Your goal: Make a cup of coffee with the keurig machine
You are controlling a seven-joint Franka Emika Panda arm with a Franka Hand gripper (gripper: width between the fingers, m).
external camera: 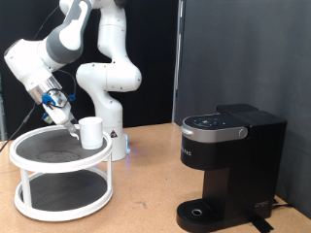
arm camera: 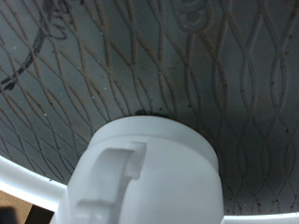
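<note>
The cup [external camera: 92,132], a small white mug, stands upright on the top tier of a round white two-tier stand [external camera: 58,164] at the exterior view's left. My gripper [external camera: 66,120] hangs just to the cup's left, tilted down towards it, over the dark patterned top. In the wrist view the cup [arm camera: 149,173] fills the lower middle with its handle [arm camera: 114,166] facing the camera; no fingers show there. The keurig machine [external camera: 228,160] stands at the exterior view's right with its lid down and its round drip base [external camera: 199,211] bare.
The stand's dark patterned mat [arm camera: 187,75] has a white rim [arm camera: 19,177]. The arm's white base [external camera: 109,97] stands behind the stand. A wooden tabletop [external camera: 146,199] lies between stand and machine. A black curtain hangs behind.
</note>
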